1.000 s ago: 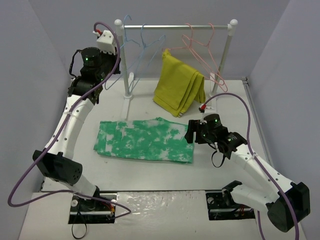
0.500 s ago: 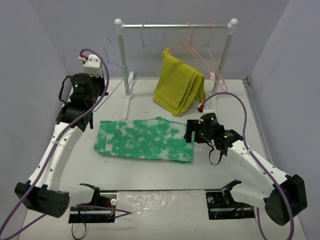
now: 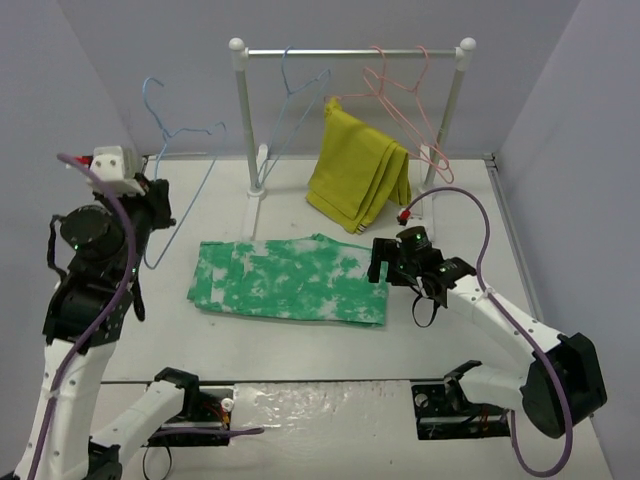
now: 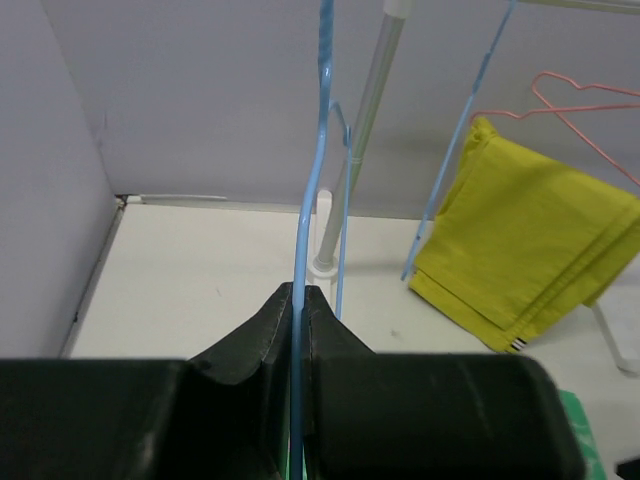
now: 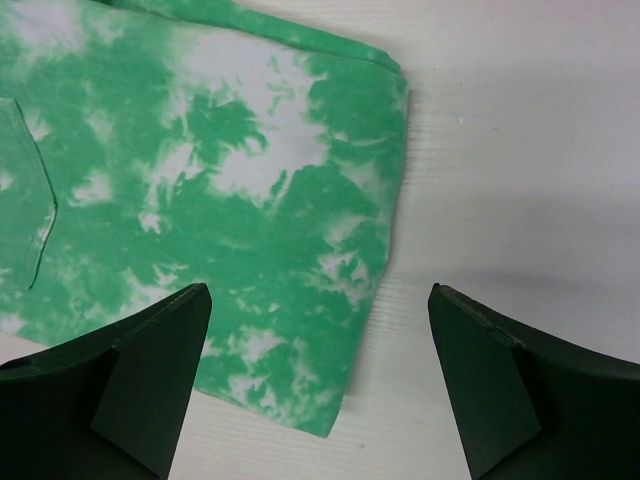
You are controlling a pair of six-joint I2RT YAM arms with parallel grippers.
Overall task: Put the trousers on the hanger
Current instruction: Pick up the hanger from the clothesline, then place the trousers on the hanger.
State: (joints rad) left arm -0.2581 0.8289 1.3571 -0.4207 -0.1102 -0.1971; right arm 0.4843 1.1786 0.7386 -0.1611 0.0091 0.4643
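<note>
With your left gripper (image 4: 298, 296) clamped on the hanger (image 4: 316, 150), pinch the limp trousers' (image 3: 290, 280) folded edge under your wide-open right gripper (image 5: 318, 300).

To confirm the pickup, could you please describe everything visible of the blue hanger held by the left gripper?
The hanger is thin light-blue wire with a hook on top and sloping shoulders. It hangs in the air to the left of the rack, roughly upright with the hook uppermost. The left gripper is shut on its wire, and nothing else appears to touch it.
</note>
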